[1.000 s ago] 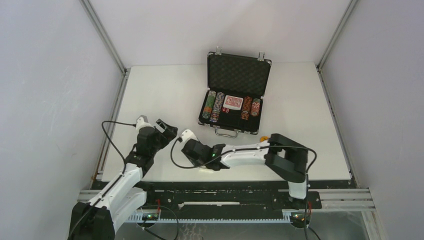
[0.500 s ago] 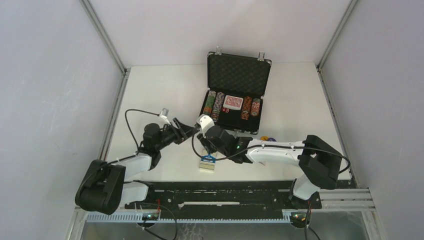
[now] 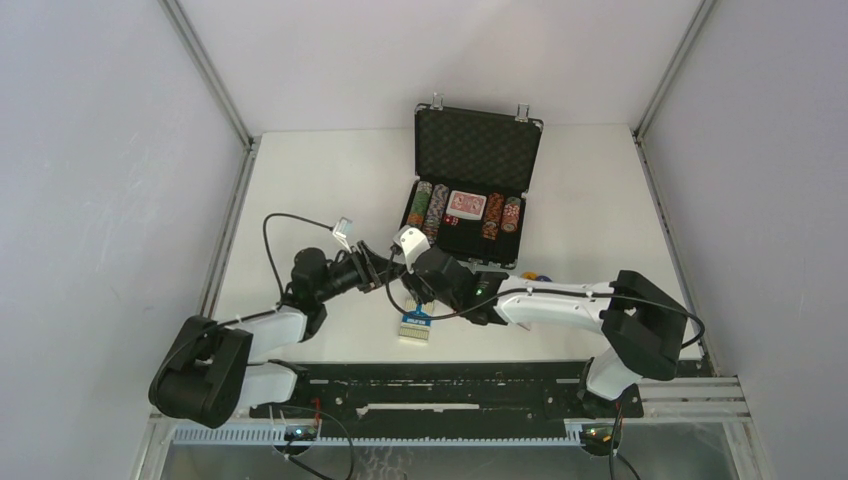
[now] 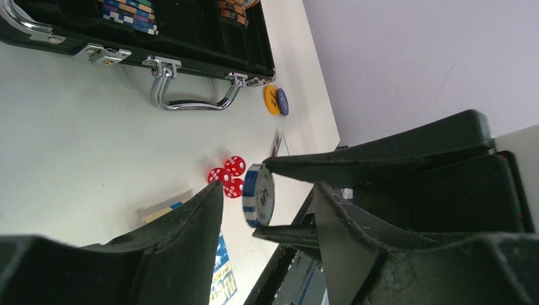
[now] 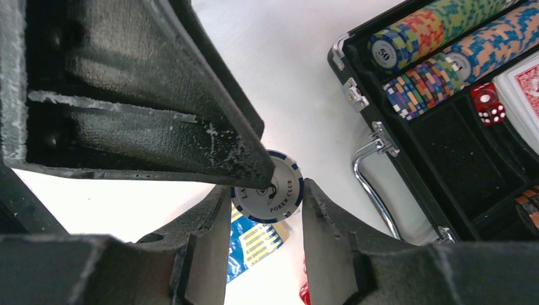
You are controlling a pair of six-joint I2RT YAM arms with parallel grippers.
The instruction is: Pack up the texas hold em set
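Observation:
A blue-and-white poker chip [image 5: 267, 194] hangs above the table, gripped by its rim in my right gripper [image 5: 266, 190]. My left gripper [image 4: 268, 190] straddles the same chip [image 4: 259, 196] edge-on; its jaws stand apart with a gap on each side. The two grippers meet in the top view, left [image 3: 385, 272] and right [image 3: 405, 282]. The black briefcase [image 3: 478, 150] lies open behind them, with chip rows [image 3: 430, 212] and red-backed cards [image 3: 465, 205] inside. Red dice [image 4: 227, 176] and the blue card box [image 3: 416, 326] lie on the table below.
The case's silver handle [image 4: 191, 95] points toward the arms. A yellow and a blue round button [image 4: 275, 100] lie by its right corner. Two red dice sit in the case. Grey walls enclose the white table [image 3: 300, 190].
My left arm swung right to meet the right gripper, and its jaws narrowed around the chip. The right gripper moved away from the near edge, uncovering the blue card box.

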